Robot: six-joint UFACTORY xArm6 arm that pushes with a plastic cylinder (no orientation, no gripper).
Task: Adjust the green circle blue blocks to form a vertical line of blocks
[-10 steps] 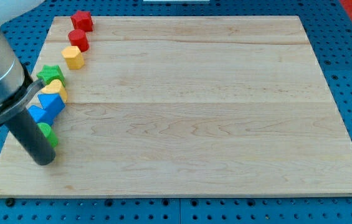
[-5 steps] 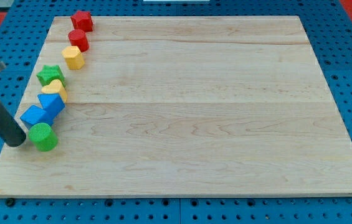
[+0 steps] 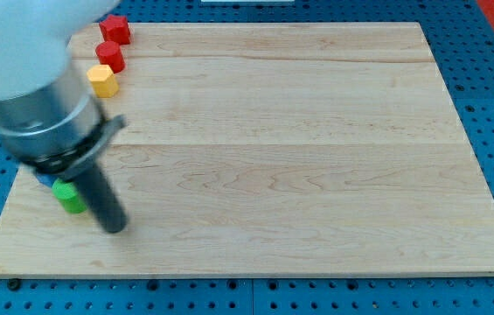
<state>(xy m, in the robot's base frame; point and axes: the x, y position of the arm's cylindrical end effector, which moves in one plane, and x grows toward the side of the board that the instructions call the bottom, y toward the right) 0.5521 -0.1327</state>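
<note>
My tip (image 3: 114,227) rests on the wooden board (image 3: 299,149) near its lower left, just to the right of and below the green circle block (image 3: 68,198). Only a sliver of a blue block (image 3: 45,183) shows above the green circle; the arm hides the rest of the blue blocks. The arm body covers the view's upper left. The green circle and my tip look almost touching; I cannot tell if they do.
A red star block (image 3: 115,29), a red cylinder block (image 3: 110,56) and a yellow block (image 3: 102,80) stand in a column along the board's left edge at the top. The green star and second yellow block are hidden behind the arm.
My tip has moved from the left of the green circle to its lower right. The arm now covers the blue, yellow and green star blocks. The green circle has hardly shifted.
</note>
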